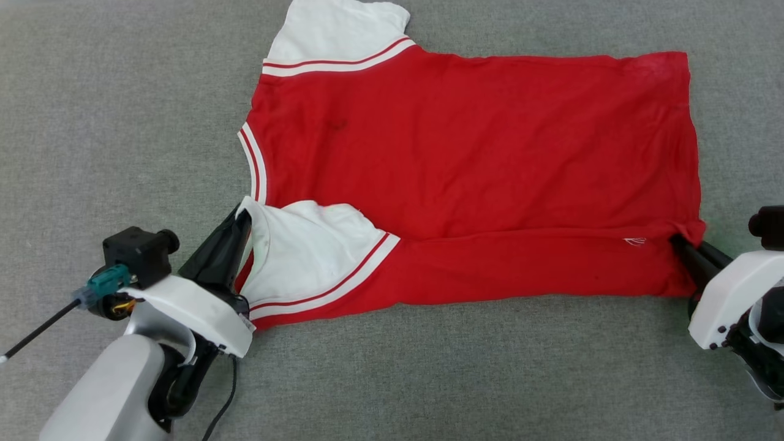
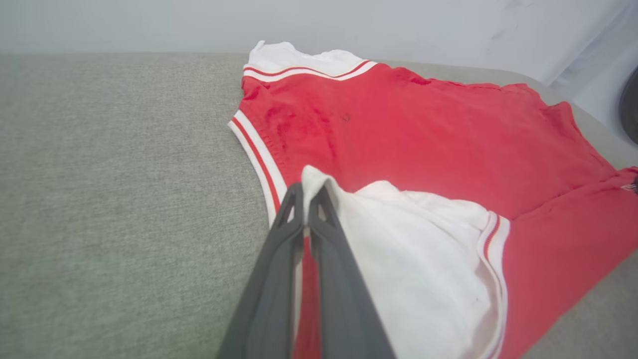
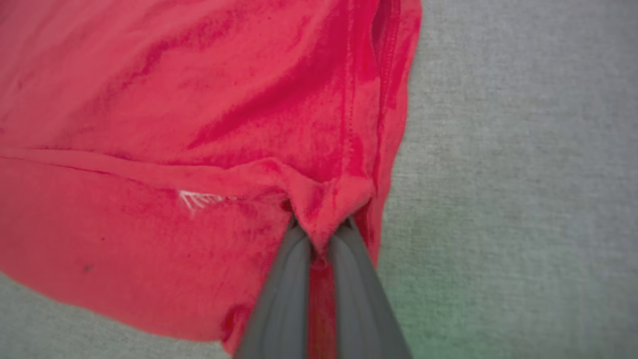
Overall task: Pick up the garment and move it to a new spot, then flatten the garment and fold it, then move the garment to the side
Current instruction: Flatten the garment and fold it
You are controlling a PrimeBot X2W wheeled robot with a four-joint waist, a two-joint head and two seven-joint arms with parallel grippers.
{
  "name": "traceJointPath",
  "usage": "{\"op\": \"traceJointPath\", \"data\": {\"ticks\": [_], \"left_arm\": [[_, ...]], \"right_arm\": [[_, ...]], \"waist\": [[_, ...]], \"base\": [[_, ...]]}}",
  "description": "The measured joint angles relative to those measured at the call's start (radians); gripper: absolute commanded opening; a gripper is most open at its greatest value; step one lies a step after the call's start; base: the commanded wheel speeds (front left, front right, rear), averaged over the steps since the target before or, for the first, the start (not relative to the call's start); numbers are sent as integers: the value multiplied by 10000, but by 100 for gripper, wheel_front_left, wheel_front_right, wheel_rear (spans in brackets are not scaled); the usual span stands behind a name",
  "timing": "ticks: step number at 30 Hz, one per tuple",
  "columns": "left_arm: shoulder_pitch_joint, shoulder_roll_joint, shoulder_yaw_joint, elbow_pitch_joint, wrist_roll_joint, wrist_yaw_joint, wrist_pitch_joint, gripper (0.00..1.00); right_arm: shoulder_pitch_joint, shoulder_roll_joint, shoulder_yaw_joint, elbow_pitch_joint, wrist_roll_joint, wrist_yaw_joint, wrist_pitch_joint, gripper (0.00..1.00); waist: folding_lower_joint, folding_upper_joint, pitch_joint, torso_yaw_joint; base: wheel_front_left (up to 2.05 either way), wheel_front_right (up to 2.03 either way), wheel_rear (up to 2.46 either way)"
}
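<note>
The red, thin-fabric basketball shirt with white short sleeves and striped trim (image 1: 465, 141) lies spread on the grey cloth-covered tabletop (image 1: 110, 110). Its long axis runs side to side in front of the robot, with the neck end towards the robot's left and the hem towards its right. The near long edge is turned over onto the body, making a doubled strip along the side closest to the robot.

The left claw (image 2: 305, 194) is pinched shut on the tip of the near white sleeve (image 1: 306, 245), the fabric caught between its dark fingers. The right claw (image 3: 319, 234) is clamped just as tight on the near corner of the hem (image 3: 331, 199), where the cloth bunches into a small peak.

So each arm has the end of that folded strip nearest to it, and the shirt stretches straight across between them. The rest of the shirt, including the far white sleeve (image 1: 337, 30), lies beyond both claws, away from the robot. To my eye, any further fold means carrying both corners forward together, keeping the edge taut and parallel to the far edge.
</note>
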Motion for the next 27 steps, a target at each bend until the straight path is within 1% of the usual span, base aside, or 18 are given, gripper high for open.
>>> {"op": "traceJointPath", "data": {"ticks": [4,5,6,7,12,17,20,23,27], "left_arm": [[-371,-359,-244,853,69,-142,-165,0],[-413,-403,-272,1064,155,-140,-228,15],[-459,-447,-295,1233,224,-121,-274,100],[-521,-520,-290,1427,236,-77,-334,100],[-524,-901,59,1864,-38,-33,-692,100],[-56,-1156,604,1860,-405,176,-863,100],[380,-1208,897,1620,-462,458,-926,100],[936,-1183,1003,1319,-433,782,-932,100],[1654,-1070,842,748,-420,1235,-408,100]], "right_arm": [[-206,90,2,303,-274,2,-4,0],[-226,146,-79,410,-347,6,-8,0],[-232,213,-176,500,-403,6,-52,44],[-243,274,-232,554,-437,6,-90,100],[-254,309,-194,546,-809,2,-159,100],[-64,290,-451,284,-1220,2,0,100],[337,449,-803,69,-1530,0,360,100],[778,807,-1149,-339,-1789,0,746,100],[1344,1394,-1710,-1001,-2115,0,1312,100]], "waist": [[0,0,3,12],[-1,0,-16,22],[0,0,-44,33],[-1,0,-84,43],[-1,0,-399,60],[-2,0,-850,60],[-1,0,-1132,56],[-2,0,-1370,43],[-2,0,-1525,-13]], "base": [[0,0,0],[0,0,0],[0,0,0],[0,0,0],[0,0,0],[0,0,0],[0,0,0],[0,0,0],[0,0,0]]}}
